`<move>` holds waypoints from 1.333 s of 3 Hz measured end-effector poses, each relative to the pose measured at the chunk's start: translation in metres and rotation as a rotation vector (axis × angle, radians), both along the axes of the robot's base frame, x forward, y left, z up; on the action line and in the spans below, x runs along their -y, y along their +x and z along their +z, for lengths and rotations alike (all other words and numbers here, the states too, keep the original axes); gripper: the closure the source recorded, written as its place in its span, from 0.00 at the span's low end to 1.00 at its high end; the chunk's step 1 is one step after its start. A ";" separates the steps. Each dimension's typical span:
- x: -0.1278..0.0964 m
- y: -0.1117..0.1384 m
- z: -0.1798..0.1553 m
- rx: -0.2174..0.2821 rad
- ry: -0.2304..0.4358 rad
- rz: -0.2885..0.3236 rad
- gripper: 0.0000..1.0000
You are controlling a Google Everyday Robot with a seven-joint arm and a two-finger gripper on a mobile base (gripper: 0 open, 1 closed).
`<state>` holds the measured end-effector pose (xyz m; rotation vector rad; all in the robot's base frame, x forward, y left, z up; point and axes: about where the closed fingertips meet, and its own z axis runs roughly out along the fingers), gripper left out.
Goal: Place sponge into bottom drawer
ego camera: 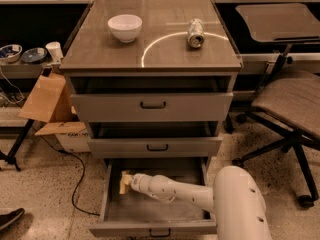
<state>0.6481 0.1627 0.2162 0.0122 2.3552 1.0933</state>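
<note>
Gripper [132, 183] is down inside the open bottom drawer [150, 229], at its back-left corner, nose right up against the sponge [123, 183]. It's still clamped on it. The sponge sits low in the drawer, so I'd guess the drop-off is basically there. The white bowl [125, 27] and crushed can [195, 32] are way above the drawer on the worktop [165, 54].
</note>
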 end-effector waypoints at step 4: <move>-0.034 0.042 0.025 0.164 -0.029 -0.022 0.75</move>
